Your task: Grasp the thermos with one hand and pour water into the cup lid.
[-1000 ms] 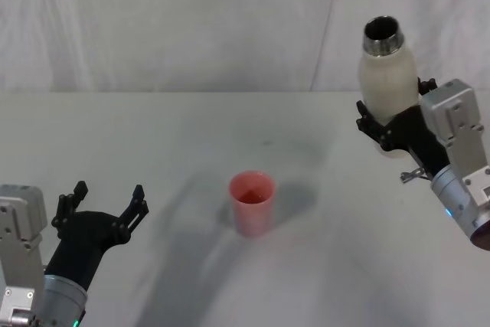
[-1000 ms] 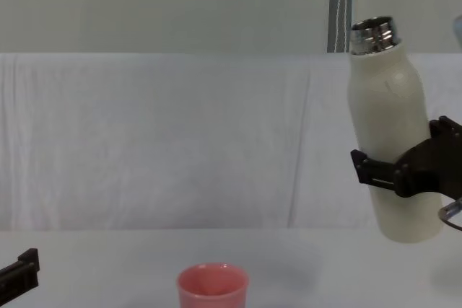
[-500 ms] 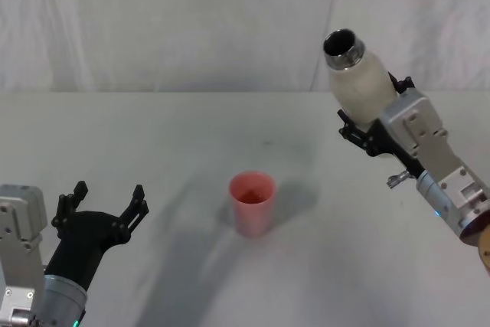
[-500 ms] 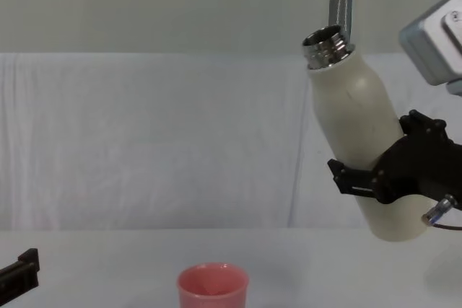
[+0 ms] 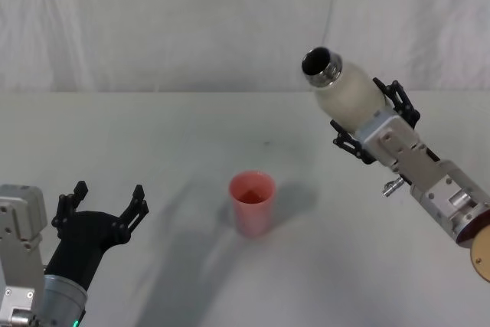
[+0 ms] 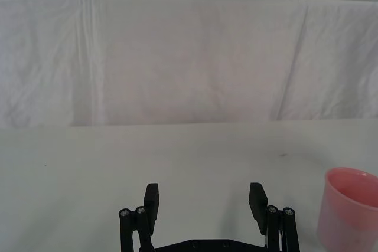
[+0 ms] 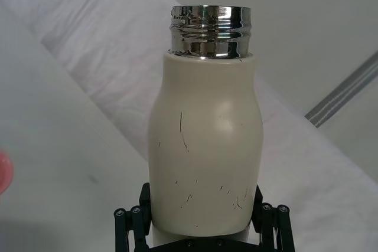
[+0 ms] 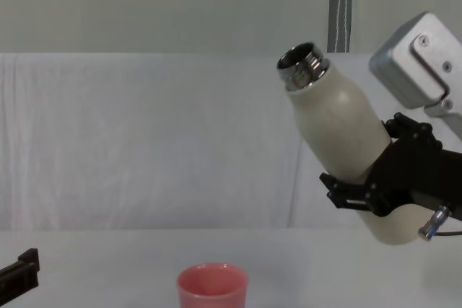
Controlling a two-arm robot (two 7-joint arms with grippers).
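The cream-white thermos (image 5: 348,91) (image 8: 333,126) (image 7: 204,163) is held in the air, tilted with its open chrome neck toward the left. My right gripper (image 5: 374,119) (image 8: 375,178) (image 7: 201,228) is shut on its lower body. The pink cup lid (image 5: 252,202) (image 8: 212,287) (image 6: 347,210) stands upright on the table, below and left of the thermos mouth, apart from it. My left gripper (image 5: 103,206) (image 6: 204,202) rests open low at the near left, with nothing between its fingers.
The table top is bare and white, and a white draped backdrop (image 5: 191,21) hangs behind it. A grey vertical pole (image 8: 340,5) stands behind the backdrop.
My right arm has carried the thermos leftward toward the cup lid and tilted it further, neck leaning left. The left arm and the cup lid have stayed still.
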